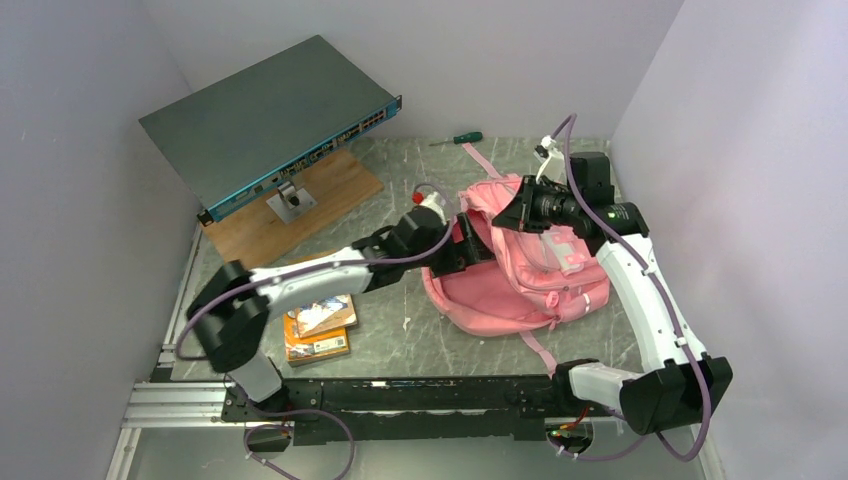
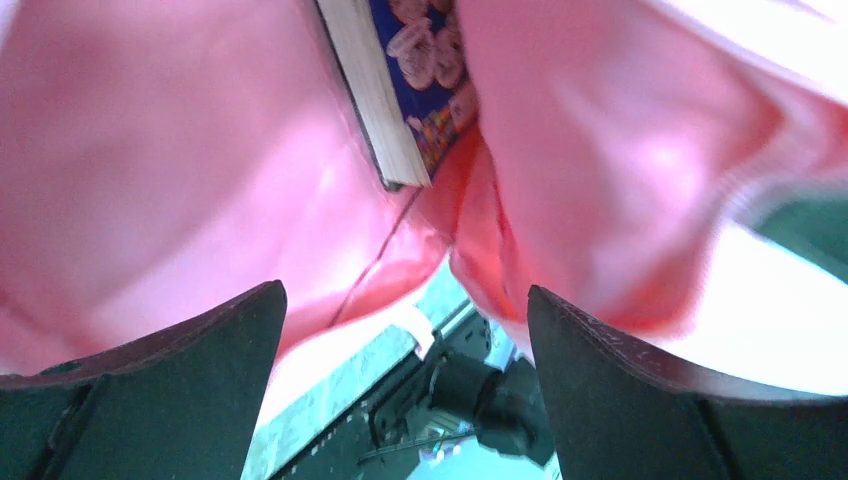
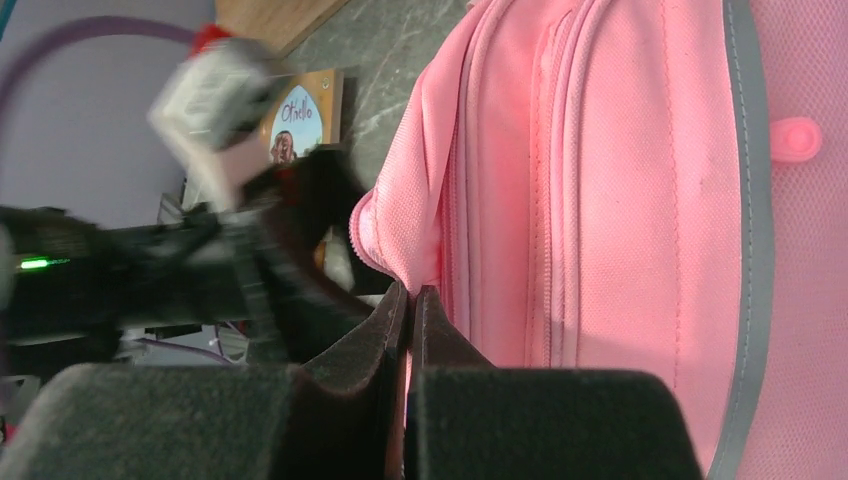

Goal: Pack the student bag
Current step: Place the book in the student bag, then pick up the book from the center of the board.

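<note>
Top external view: books lie on the counter at the left. The left arm reaches to the mouth of the student bag, which lies right of centre. Its jaws are released and wide apart, with a book in the pink folds ahead of them. The right jaws are clenched on the bag's edge fabric.
</note>
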Available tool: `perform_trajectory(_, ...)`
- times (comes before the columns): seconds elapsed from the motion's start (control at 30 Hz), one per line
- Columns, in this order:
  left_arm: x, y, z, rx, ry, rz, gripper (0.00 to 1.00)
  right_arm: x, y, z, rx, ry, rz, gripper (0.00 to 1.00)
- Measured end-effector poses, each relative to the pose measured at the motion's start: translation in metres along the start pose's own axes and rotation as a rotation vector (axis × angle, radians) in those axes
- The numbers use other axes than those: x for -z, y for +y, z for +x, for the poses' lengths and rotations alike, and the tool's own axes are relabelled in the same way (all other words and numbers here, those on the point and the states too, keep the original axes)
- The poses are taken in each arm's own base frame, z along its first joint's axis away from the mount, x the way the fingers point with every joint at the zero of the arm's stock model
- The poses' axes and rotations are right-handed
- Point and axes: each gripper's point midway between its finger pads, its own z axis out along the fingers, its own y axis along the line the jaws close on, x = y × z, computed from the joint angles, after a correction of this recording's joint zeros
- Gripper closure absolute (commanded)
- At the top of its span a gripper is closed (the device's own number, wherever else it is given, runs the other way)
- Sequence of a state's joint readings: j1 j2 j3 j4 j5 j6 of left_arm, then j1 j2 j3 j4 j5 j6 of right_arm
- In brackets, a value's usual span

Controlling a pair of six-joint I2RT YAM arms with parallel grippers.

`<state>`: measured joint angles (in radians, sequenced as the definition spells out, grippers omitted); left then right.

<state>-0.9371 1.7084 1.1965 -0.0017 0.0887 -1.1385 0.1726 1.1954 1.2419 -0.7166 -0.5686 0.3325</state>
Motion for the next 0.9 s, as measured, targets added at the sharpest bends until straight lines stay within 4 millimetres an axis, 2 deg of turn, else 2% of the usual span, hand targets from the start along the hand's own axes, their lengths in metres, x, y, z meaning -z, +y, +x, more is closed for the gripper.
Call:
perform_trajectory(0.07,0.027,-0.008,-0.001,-0.053,-0.02,0.05,0.03,0.0,-0.002,0.002,-0.002,0.002,-0.001,0.97)
perform_trajectory(0.23,0.105,-0.025,-0.006,-0.186,-0.103,0.182,0.0,0.0,-0.008,0.007,0.002,-0.002,0.005,0.74)
perform_trajectory(0.3,0.134,-0.025,-0.008,-0.224,-0.148,0.22,0.0,0.001,-0.013,0.011,0.008,-0.015,0.025,0.7)
perform_trajectory(0.43,0.185,0.0,-0.012,-0.274,-0.247,0.232,0.0,0.0,-0.021,0.018,0.015,-0.044,0.043,0.66)
perform_trajectory(0.53,0.212,0.02,-0.017,-0.3,-0.318,0.191,0.0,-0.016,-0.02,0.038,0.016,-0.011,0.028,0.58)
perform_trajectory(0.7,0.264,0.027,-0.031,-0.375,-0.453,0.163,0.0,-0.052,0.008,0.083,0.037,0.119,-0.032,0.46)
perform_trajectory(0.73,0.281,0.025,-0.037,-0.403,-0.498,0.16,0.0,-0.06,0.018,0.09,0.039,0.132,-0.058,0.45)
perform_trajectory(0.8,0.299,0.022,-0.044,-0.426,-0.549,0.156,0.0,-0.078,0.039,0.1,0.032,0.147,-0.122,0.41)
perform_trajectory(0.9,0.328,0.018,-0.056,-0.464,-0.63,0.128,0.0,-0.115,0.075,0.119,0.007,0.193,-0.221,0.32)
